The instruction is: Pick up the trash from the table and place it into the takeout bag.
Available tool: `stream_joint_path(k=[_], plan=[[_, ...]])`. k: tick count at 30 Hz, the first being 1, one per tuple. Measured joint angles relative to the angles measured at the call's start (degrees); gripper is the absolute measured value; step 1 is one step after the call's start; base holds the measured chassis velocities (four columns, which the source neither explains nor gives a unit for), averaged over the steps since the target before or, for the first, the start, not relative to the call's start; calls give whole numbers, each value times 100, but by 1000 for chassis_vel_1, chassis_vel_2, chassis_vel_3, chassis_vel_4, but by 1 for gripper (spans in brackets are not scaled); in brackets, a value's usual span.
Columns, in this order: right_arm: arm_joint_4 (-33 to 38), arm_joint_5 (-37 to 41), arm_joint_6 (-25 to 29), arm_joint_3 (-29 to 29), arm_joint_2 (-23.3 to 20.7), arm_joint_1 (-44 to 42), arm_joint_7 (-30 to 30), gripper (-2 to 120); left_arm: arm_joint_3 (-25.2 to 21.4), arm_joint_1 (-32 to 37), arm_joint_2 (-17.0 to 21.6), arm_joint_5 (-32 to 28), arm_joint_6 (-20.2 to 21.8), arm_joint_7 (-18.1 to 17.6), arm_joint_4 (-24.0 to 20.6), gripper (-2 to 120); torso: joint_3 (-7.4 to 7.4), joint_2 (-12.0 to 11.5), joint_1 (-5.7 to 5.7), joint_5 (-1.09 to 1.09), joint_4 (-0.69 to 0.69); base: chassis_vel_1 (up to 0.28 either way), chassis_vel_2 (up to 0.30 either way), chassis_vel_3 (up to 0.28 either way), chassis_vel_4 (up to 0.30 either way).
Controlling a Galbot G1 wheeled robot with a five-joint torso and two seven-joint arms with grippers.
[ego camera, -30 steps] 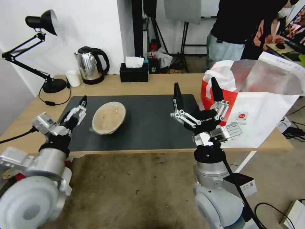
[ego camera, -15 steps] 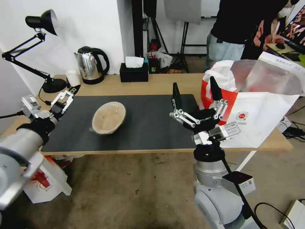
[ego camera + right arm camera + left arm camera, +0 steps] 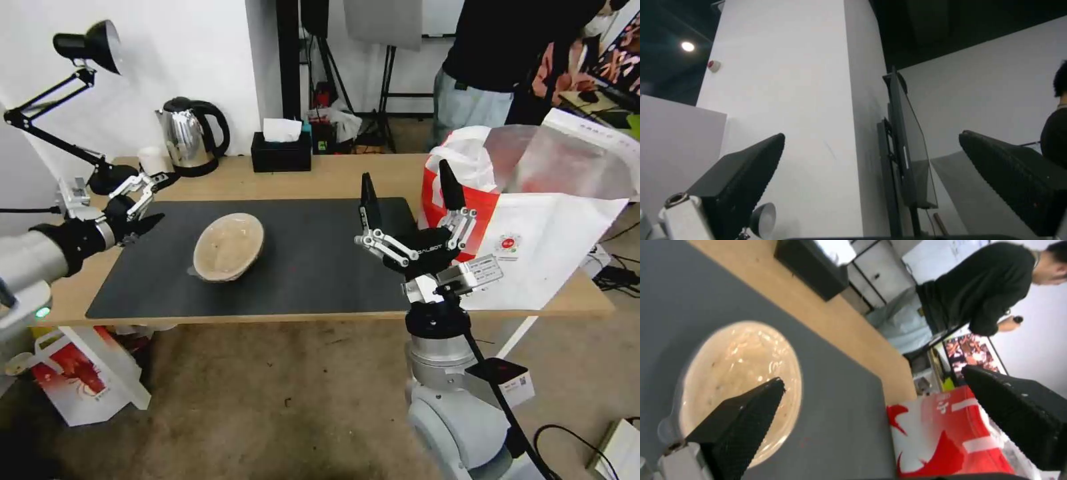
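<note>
**One bowl left on the mat, and a shallow rim to catch**

The left gripper (image 3: 148,200) hovers over the left end of the black mat (image 3: 313,267), jaws spread wide and empty, pointed across at the tan pulp bowl (image 3: 228,247). The bowl sits alone on the mat, apart from the gripper. The right gripper (image 3: 408,190) stands upright near the middle of the table (image 3: 333,175), fingers parted and holding nothing, just beside the takeout bag (image 3: 533,247), which stands open at the table's right end.

I'd worry about the bowl's low, sloping wall: a finger arriving too flat could slide over the rim and push the bowl along the mat instead of pinching it. A thin film seems to jut past its near edge, which might snag or peel. The carry is long too, and the right gripper stands in the path to the bag's mouth; a clipped bag wall could fold inward.

What lies inside the bag is hidden by its foil lining and glare. A second red-and-white bag (image 3: 73,373) on the floor is partly cut off under the table.
</note>
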Motion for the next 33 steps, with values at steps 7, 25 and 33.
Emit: stream_joint_path(k=[7, 25, 33], plan=[[-44, -21, 5, 0, 2, 0, -8, 100, 270, -198, 28, -26, 248, -187, 277, 100, 0, 0, -1, 1, -1, 0, 0, 0, 0], [6, -112, 75, -11, 106, -86, -13, 100, 645, -329, 24, 60, 480, -486, 888, 100, 0, 0, -1, 1, 0, 0, 0, 0, 0], [-10, -176, 107, -16, 160, -109, -13, 100, 685, -409, 28, 97, 525, -598, 1090, 100, 0, 0, -1, 1, 0, 0, 0, 0, 0]])
